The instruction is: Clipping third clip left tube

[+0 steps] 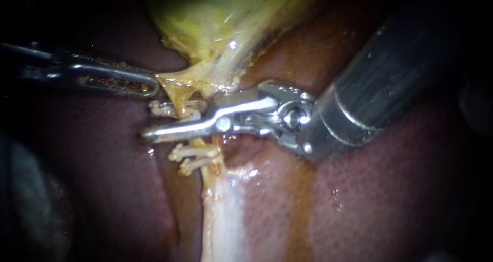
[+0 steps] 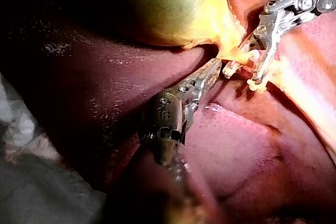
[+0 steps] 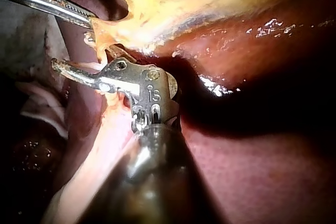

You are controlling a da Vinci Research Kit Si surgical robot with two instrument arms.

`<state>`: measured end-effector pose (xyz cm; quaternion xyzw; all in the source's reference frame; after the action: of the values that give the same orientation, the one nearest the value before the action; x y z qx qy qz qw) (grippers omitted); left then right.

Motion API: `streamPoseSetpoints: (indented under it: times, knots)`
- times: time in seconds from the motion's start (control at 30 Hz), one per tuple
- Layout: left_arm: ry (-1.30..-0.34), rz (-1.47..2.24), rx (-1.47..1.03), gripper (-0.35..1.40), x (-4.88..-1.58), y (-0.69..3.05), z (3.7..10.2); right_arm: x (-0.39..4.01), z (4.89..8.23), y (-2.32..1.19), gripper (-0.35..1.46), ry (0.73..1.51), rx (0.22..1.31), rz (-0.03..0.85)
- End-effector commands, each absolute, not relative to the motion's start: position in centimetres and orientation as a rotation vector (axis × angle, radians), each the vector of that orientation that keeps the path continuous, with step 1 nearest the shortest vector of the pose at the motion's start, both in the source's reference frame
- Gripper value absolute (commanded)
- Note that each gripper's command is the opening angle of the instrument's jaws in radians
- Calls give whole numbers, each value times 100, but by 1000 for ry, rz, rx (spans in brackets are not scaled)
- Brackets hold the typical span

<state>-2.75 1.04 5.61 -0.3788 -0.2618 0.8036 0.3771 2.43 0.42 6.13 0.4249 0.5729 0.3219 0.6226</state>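
The yellow-green gallbladder [image 1: 215, 20] narrows into a yellow tube [image 1: 181, 104] that runs down over the liver [image 1: 385, 190]. My left instrument [image 1: 154, 83] comes in from the left, its jaws shut on the yellow tissue at the gallbladder's neck. My right instrument [image 1: 151, 120] reaches across from the upper right. Its jaws stand open astride the tube, with a gap between them. Just below them two pale clips [image 1: 189, 152] [image 1: 194, 165] sit across the tube. In the left wrist view the left instrument [image 2: 214, 66] meets the same yellow tissue. In the right wrist view the right instrument [image 3: 79, 59] straddles the tube.
A pale whitish band of tissue [image 1: 226, 210] runs down from the clips over the liver. The right instrument's thick shaft [image 1: 390, 72] fills the upper right. Pale cloth [image 2: 21, 129] lies beside the liver in the left wrist view.
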Motion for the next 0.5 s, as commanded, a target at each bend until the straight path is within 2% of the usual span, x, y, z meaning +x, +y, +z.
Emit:
streamPoseSetpoints:
  times: [0.03, 0.27, 0.5]
  knots:
    - [-669, 2055, -968, -35, -274, 104, 561, 242, 607, 43, 49, 1317, 985, 737]
    - [-669, 2055, -968, -35, -274, 104, 562, 244, 581, 46, 45, 1355, 1032, 724]
    - [-669, 2056, -968, -35, -274, 104, 563, 243, 578, 50, 42, 1361, 1036, 727]
